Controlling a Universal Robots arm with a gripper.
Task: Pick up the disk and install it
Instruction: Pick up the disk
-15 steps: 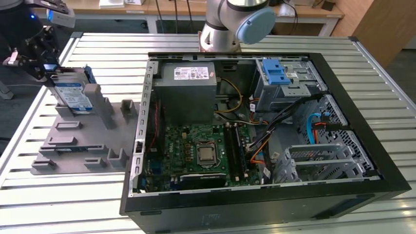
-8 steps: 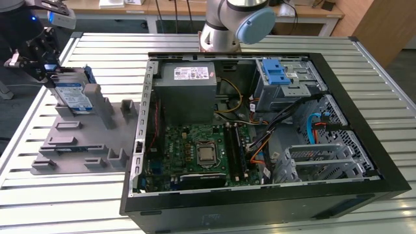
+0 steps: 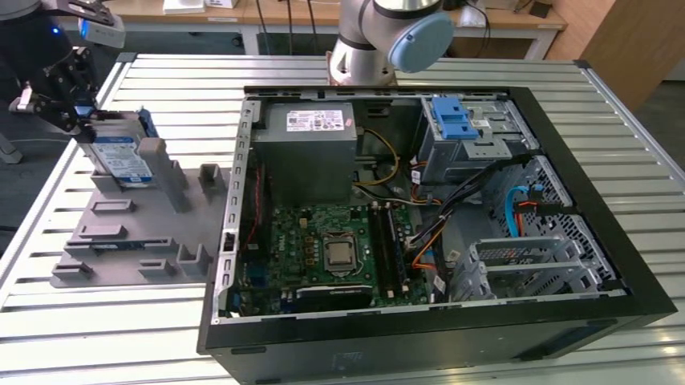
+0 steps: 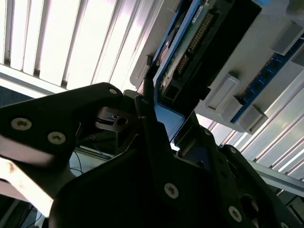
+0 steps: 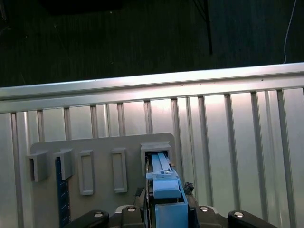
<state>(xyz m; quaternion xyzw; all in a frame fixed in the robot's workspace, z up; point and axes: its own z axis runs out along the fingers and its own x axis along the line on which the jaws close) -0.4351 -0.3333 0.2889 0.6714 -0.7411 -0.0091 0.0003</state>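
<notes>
Blue-framed and silver, the disk (image 3: 120, 156) stands on edge in a pocket at the far corner of the grey fixture plate (image 3: 118, 233), label facing the plate's middle. In the first wrist view its blue edge (image 5: 164, 187) rises out of the pocket (image 5: 156, 148). The gripper (image 3: 83, 112) sits over the disk's upper end. Its jaws are drawn in narrow on either side of the frame and seem to have hold of it.

The likeliest trouble, as I judge it, is binding. The lower part of the disk is inside the pocket, so a pull that is not straight along the pocket walls could wedge the frame, drag the plate across the slatted table (image 3: 64, 337), or let the disk slip. The hold is high on one end, so the disk might also pivot. Beside the plate, the open computer case (image 3: 428, 345) holds loose cables near the drive cage (image 3: 466, 128), where a tilted disk could snag.
</notes>
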